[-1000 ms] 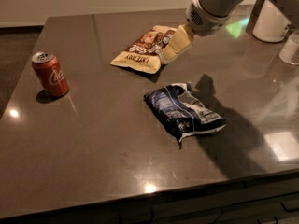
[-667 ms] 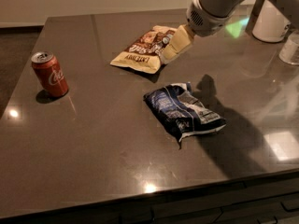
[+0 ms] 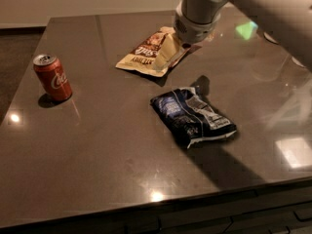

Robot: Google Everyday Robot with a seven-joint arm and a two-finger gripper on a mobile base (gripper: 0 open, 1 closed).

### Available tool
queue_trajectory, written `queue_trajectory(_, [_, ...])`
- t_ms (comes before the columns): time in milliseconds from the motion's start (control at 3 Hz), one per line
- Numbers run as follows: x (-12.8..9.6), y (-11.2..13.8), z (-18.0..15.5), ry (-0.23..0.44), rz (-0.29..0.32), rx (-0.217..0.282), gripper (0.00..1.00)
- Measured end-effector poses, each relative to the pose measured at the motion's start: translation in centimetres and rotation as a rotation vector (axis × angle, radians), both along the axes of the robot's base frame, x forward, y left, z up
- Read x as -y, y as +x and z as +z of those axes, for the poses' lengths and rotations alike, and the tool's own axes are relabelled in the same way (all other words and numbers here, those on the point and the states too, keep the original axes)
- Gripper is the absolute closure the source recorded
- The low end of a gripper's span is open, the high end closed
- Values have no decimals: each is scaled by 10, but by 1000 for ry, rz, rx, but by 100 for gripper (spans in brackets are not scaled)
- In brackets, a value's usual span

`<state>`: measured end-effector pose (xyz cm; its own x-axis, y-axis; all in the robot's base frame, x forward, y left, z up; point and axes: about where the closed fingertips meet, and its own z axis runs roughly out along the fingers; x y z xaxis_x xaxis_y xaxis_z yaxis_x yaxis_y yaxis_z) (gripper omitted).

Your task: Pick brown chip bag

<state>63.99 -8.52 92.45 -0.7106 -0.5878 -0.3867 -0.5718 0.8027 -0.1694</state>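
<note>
Brown chip bag (image 3: 141, 52) lies flat toward the far side of the table (image 3: 107, 150). The tool (image 3: 165, 56) is down over the bag's right half, and I cannot tell whether it is spread or pressed together. A crumpled blue bag (image 3: 192, 117) sits nearer the front, close to the brown one but apart from it. A red can (image 3: 52, 77) stands upright well off to the left, near the table's left edge. A wide stretch of tabletop runs between the can and both bags, out to the front edge.

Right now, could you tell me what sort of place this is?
Probably an office break room: a dark counter holds a soda can, a blue bag and the brown chip bag, with the gripper over it.
</note>
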Motion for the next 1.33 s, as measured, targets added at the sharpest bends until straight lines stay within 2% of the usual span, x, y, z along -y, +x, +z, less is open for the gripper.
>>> queue_trajectory(333, [-21,14,-20,1,-45,-47,0])
queue_trajectory(667, [-42,31,-38,30,-77,-95,0])
queue_trajectory(1000, [-63,42,-51,53,-86,-134,0])
queue_trajectory(1333, [-70,51,-61,60,-127,-147,0])
